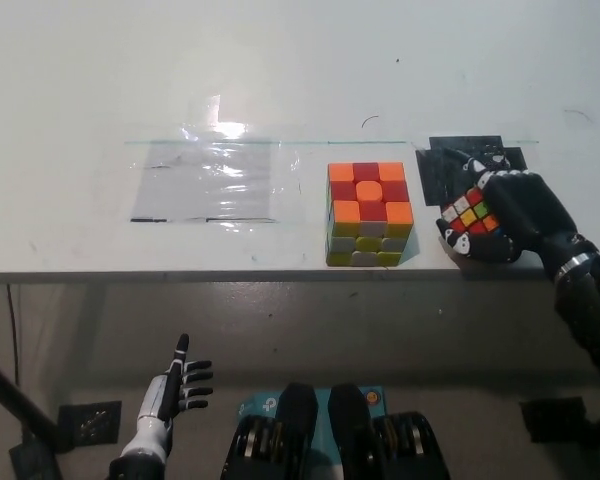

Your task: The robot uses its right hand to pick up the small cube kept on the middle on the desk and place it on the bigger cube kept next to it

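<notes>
The desk (100, 80) is a broad, matte white slab with faint scuffs and a straight front edge, and it bears everything else. Taped flat on its left half lies a clear plastic sheet (208, 182), glossy and wrinkled, catching a bright glare near its top. Near the right edge sits a ragged patch of black tape (442, 160), dull and flat. Between sheet and patch stands the bigger cube (369, 213), a hard plastic puzzle block with rounded tiles, orange and red on top with a raised round tile at the centre, yellow and white on the front face. Just to its right, the right hand (500, 215), black and jointed, has its fingers wrapped around the small cube (468, 211), a black-framed puzzle cube with tiny red, yellow, green and white stickers, tilted above the desk top beside the tape. The white left hand (172, 388) rests low below the desk, fingers spread. No writing is readable anywhere.
</notes>
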Robot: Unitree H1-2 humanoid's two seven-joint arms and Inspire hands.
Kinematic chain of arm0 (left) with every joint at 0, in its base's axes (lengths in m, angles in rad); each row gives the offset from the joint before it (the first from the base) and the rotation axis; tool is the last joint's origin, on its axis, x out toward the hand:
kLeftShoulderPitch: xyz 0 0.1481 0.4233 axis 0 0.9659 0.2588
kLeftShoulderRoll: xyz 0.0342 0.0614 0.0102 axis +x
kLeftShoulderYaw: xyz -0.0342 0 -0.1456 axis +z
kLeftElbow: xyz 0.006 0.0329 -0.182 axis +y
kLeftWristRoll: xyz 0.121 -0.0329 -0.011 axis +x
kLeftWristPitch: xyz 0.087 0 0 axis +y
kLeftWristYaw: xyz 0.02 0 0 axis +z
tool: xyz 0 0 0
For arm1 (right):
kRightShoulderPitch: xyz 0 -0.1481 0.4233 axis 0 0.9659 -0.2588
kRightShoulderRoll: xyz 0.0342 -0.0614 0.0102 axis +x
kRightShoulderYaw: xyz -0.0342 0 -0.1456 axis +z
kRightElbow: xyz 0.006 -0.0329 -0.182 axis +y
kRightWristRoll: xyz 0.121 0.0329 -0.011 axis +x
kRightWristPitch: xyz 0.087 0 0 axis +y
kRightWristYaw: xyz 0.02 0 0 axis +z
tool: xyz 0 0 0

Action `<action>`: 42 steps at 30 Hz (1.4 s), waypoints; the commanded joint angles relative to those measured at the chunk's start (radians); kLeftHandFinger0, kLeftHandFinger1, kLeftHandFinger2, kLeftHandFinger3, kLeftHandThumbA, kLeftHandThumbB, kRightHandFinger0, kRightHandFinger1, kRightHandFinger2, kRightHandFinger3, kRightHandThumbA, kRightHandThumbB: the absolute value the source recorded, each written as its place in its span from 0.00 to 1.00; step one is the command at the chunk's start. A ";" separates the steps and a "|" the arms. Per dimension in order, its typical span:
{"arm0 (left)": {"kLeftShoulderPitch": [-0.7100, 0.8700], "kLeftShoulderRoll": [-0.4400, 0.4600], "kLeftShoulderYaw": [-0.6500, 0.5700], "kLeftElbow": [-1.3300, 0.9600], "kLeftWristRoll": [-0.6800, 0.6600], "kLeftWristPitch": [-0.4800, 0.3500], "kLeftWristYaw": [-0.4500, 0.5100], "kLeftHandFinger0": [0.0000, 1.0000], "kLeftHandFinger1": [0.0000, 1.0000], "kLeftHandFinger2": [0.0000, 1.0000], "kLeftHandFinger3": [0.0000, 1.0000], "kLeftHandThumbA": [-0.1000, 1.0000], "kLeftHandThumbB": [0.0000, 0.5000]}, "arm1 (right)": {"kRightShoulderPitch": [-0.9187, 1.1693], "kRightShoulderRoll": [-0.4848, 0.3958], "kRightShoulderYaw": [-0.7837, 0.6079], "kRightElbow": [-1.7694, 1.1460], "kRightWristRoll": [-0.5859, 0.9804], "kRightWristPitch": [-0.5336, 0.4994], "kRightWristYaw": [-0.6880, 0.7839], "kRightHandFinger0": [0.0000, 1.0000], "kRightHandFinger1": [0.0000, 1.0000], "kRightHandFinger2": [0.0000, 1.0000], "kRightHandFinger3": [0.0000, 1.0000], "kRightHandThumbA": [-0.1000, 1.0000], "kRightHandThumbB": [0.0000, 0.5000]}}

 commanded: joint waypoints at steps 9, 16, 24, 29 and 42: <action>-0.038 0.012 0.003 -0.012 -0.005 -0.034 0.006 0.70 0.65 0.71 0.68 1.00 0.32 | -0.016 0.011 0.011 0.057 -0.069 -0.079 -0.145 0.01 0.37 0.66 0.11 0.00 0.00; -0.038 0.013 0.002 -0.013 -0.006 -0.035 0.001 0.69 0.65 0.72 0.69 1.00 0.35 | -0.012 0.035 -0.021 0.072 -0.064 -0.081 -0.244 0.00 0.24 0.48 0.11 0.00 0.10; -0.041 0.011 0.002 -0.007 -0.002 -0.030 0.014 0.70 0.66 0.72 0.70 1.00 0.32 | -0.029 0.045 -0.038 0.103 -0.062 -0.110 -0.286 0.00 0.23 0.58 0.31 0.00 0.00; -0.037 0.013 -0.001 -0.006 -0.003 -0.028 0.001 0.67 0.64 0.72 0.70 1.00 0.34 | -0.039 0.035 -0.030 0.079 -0.096 -0.092 -0.293 0.00 0.19 0.55 0.36 0.00 0.12; -0.025 0.010 0.004 -0.016 -0.003 -0.017 0.015 0.72 0.65 0.70 0.70 1.00 0.38 | -0.124 0.023 -0.081 -0.024 -0.039 -0.095 -0.202 0.00 0.13 0.53 0.35 0.00 0.28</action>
